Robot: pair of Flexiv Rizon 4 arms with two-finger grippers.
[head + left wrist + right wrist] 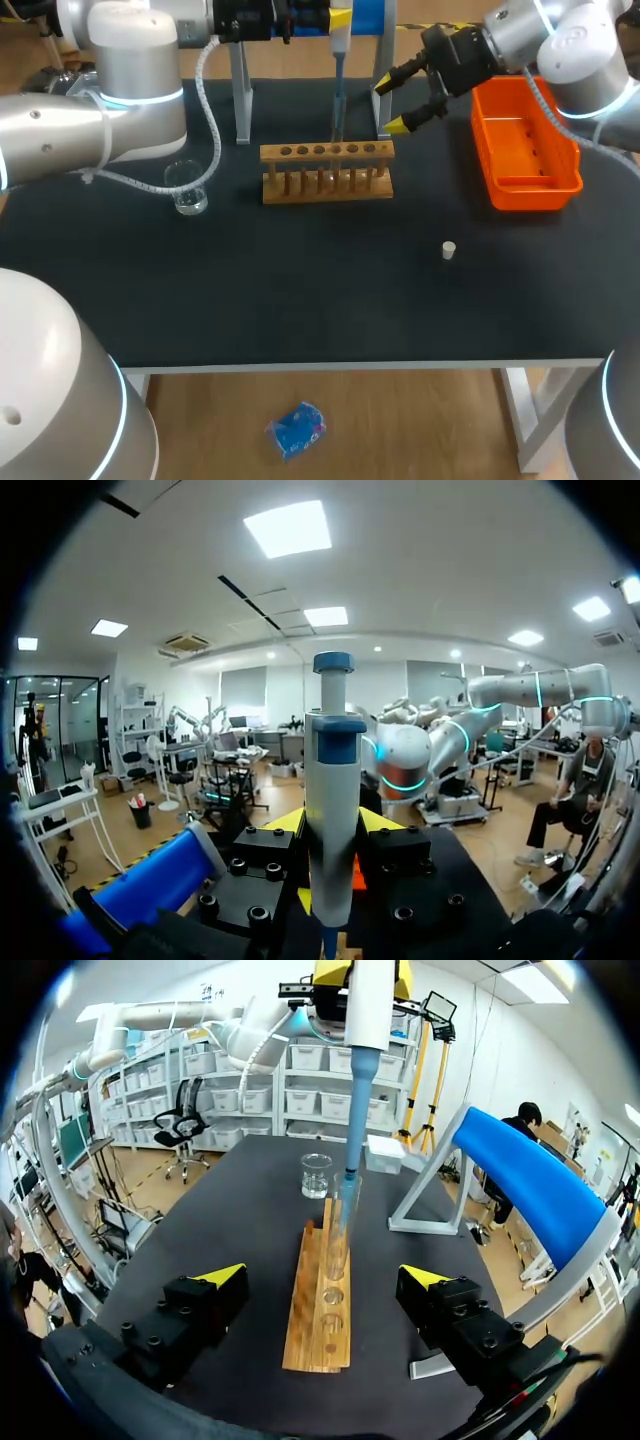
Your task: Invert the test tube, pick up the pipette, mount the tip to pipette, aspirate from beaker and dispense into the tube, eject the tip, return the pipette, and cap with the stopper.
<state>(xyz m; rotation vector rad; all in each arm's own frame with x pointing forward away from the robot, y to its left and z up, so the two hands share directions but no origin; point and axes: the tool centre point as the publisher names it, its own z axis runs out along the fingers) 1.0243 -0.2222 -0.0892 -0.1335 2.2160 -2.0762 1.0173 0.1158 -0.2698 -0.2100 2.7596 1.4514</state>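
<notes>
Lying nearest on the black tabletop (300, 300): a small white stopper (449, 250), alone and well apart from everything else.

Farther back, near the middle: a wooden test tube rack (327, 172), long axis running left to right. Standing upright in one of its holes right of the middle: a clear test tube (343, 1225), long axis vertical, mouth up. To the rack's left, near but apart: a clear glass beaker (187, 187), upright. To the rack's right: an orange plastic bin (525, 145), long side running front to back.

Hovering just past the rack's right end: right gripper (391, 105), pointed along the rack's length, jaws spread wide, holding nothing and touching nothing.

Above the rack: a white and blue pipette (340, 60), long axis vertical, plunger end up, slim blue tip pointing straight down into the mouth of the test tube. Clamped on the pipette's body from both sides: left gripper (330, 850), jaws closed against it.

Farthest back, behind the rack: a blue-topped pipette stand (241, 90) on grey legs.
</notes>
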